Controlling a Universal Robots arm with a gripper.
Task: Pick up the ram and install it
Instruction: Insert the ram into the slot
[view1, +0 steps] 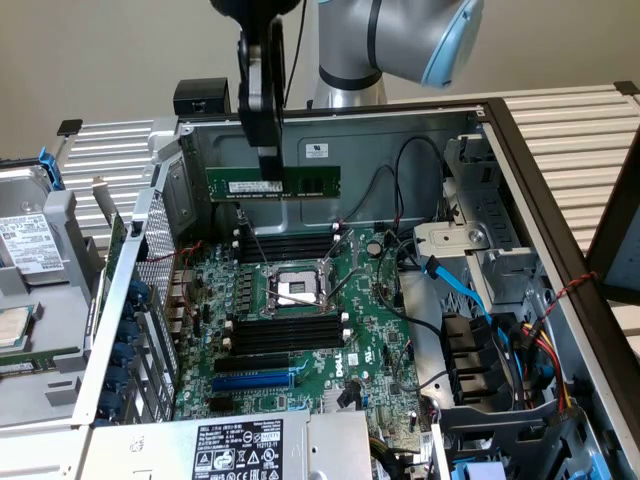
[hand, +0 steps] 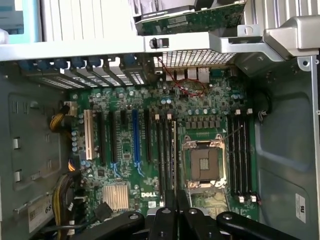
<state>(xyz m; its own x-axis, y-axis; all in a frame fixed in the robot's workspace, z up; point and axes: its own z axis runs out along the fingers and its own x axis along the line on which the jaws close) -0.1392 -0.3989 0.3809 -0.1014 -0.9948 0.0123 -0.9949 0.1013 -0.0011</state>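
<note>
The pincer (view1: 270, 168) pinches the long, thin dark-green circuit-board ram (view1: 312, 182): pickup done. Below the pincer, the long black motherboard slots (view1: 288, 336) stand unfilled.

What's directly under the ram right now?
Held by the gripper, the ram hangs over the black memory slots beside the CPU socket. Its edge hides the strip directly beneath.

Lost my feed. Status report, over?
Gripper shut on the ram. Ram hangs above the motherboard, not seated. No obstruction seen beneath it.
</note>
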